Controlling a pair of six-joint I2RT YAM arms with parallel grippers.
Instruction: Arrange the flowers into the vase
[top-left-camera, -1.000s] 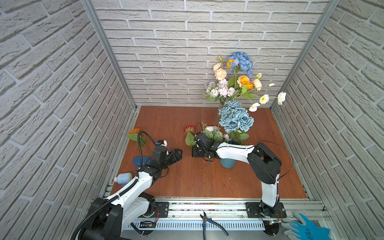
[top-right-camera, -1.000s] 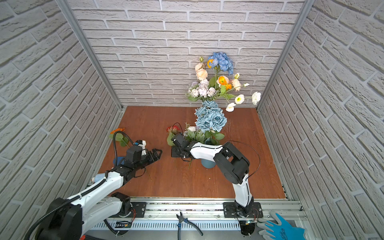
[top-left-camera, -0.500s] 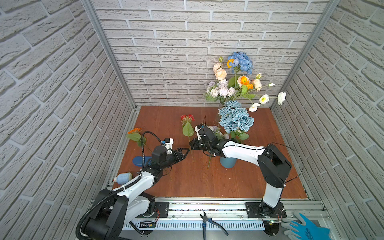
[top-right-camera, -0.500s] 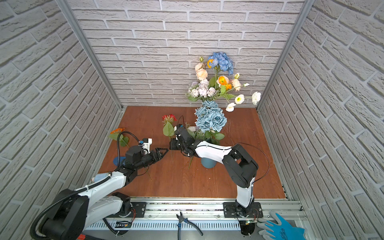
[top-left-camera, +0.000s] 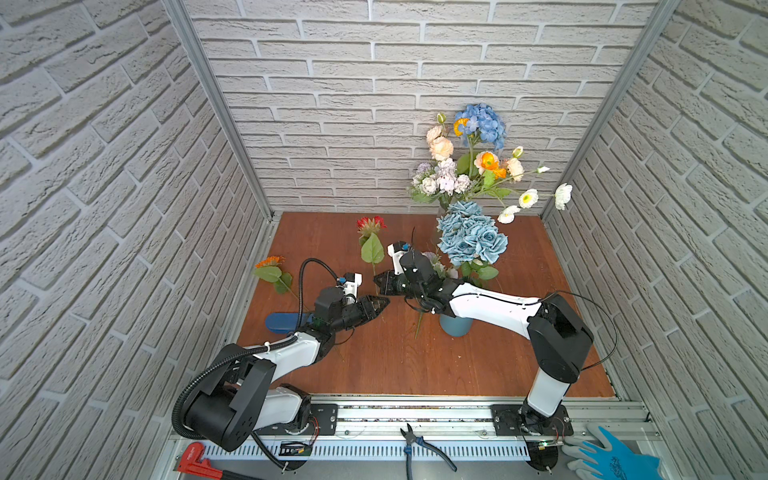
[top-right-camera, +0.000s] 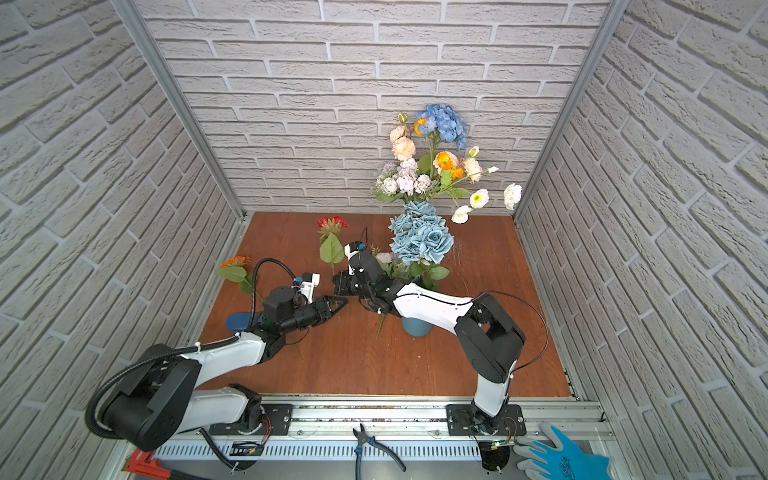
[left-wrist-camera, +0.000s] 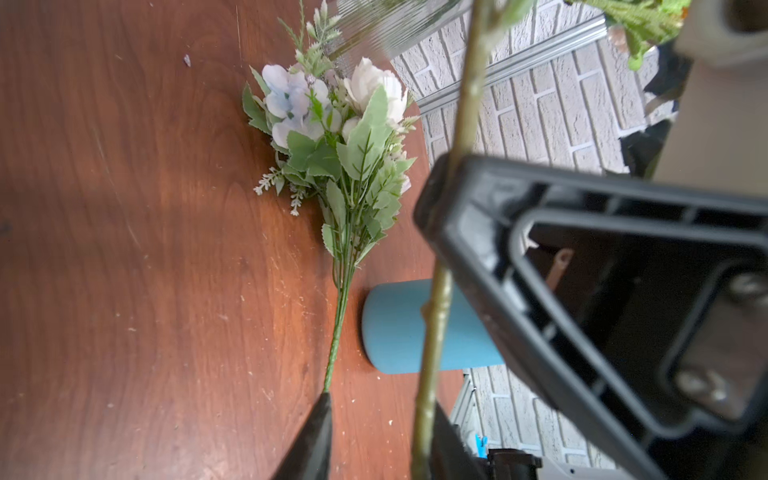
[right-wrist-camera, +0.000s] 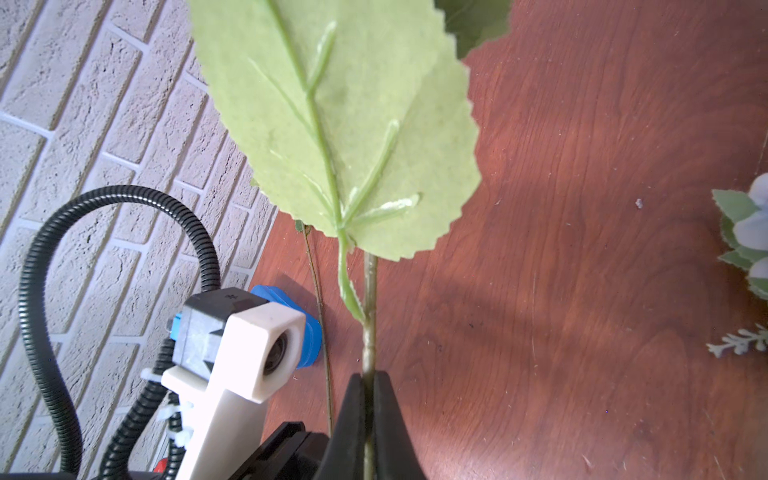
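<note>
My right gripper (top-left-camera: 379, 286) (top-right-camera: 337, 286) is shut on the green stem (right-wrist-camera: 369, 291) of a red daisy (top-left-camera: 371, 224) (top-right-camera: 332, 224) and holds it off the table, its big leaf (right-wrist-camera: 345, 124) just above the jaws. The left gripper (top-left-camera: 384, 302) (top-right-camera: 343, 305) meets it tip to tip. Its jaws stand narrowly open around the same stem (left-wrist-camera: 436, 311), which lies against one finger (left-wrist-camera: 444, 432). The blue vase (top-left-camera: 455, 326) (left-wrist-camera: 395, 328) carries blue roses (top-left-camera: 471, 239). A lilac-white bunch (left-wrist-camera: 332, 124) lies on the table beside it. An orange daisy (top-left-camera: 270, 262) lies far left.
A tall mixed bouquet (top-left-camera: 469, 166) stands at the back wall. A blue oblong object (top-left-camera: 286, 322) lies under the left arm. Pliers (top-left-camera: 419, 446), a red tool (top-left-camera: 195, 459) and a blue glove (top-left-camera: 611, 459) rest on the front rail. Brick walls close three sides.
The right gripper carried the red daisy up and leftward from beside the vase. The left gripper came in to the stem and its jaws narrowed around it.
</note>
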